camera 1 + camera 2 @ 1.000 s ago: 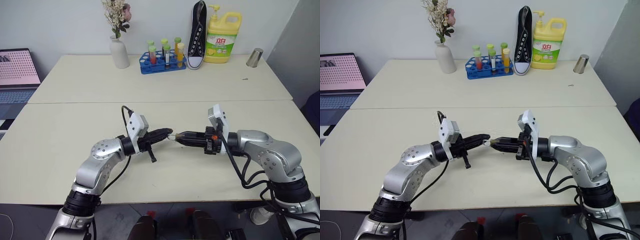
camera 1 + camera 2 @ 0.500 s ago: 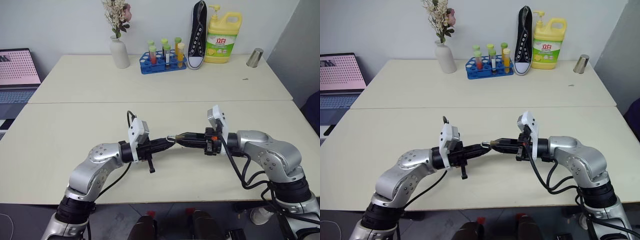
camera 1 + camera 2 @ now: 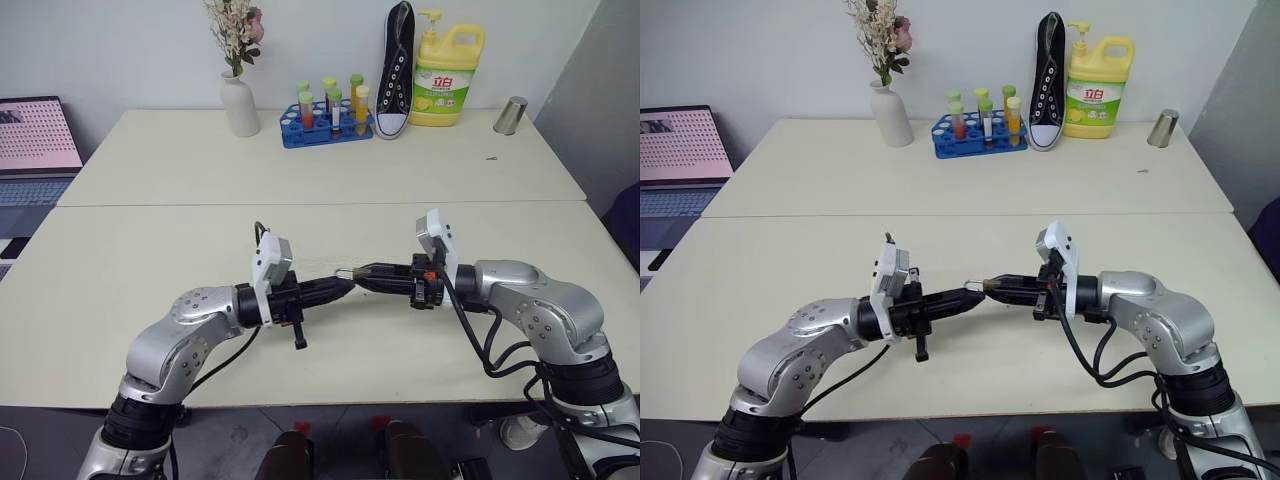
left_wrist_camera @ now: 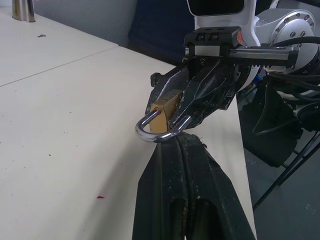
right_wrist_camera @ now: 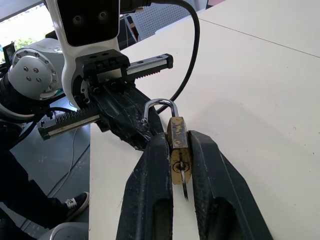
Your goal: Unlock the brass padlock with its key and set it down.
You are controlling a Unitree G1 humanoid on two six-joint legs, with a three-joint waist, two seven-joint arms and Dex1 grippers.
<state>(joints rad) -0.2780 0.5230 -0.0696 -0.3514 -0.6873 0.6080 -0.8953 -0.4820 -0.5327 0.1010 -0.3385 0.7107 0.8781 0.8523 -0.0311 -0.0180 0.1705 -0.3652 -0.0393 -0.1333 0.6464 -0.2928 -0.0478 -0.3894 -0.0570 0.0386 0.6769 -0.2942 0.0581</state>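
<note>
Two grippers meet tip to tip above the near table [image 3: 120, 260] in the left eye view. The left gripper [image 3: 343, 287] has its fingers pressed together, and the right gripper [image 3: 358, 273] is narrowly parted around the brass padlock [image 3: 346, 273], a tiny glint at the junction, too small here to read in detail. At the far edge of the rear table stand a white vase [image 3: 238, 105] of dried flowers, a blue rack [image 3: 322, 128] holding capped test tubes with coloured contents, a black sneaker [image 3: 395, 70] upright on its toe against the wall, a yellow detergent bottle [image 3: 446, 75] and a metal cup [image 3: 510, 115]. A laptop [image 3: 36, 140] is cut off by the picture's edge.

Seen from the right eye, the same tips join over the table, the padlock again only a speck.

From the left wrist, the left gripper's shut fingers [image 4: 172, 170] end just at the silver shackle [image 4: 159, 131], whose loop points toward them; whether they touch it I cannot tell. The brass body sits clamped between the right gripper's black fingers.

From the right wrist, the padlock body is pinched between the right fingers [image 5: 150, 175], shackle toward the left gripper. The key [image 5: 183, 181] sits in the keyhole, its thin blade projecting; its head is hard to make out.
</note>
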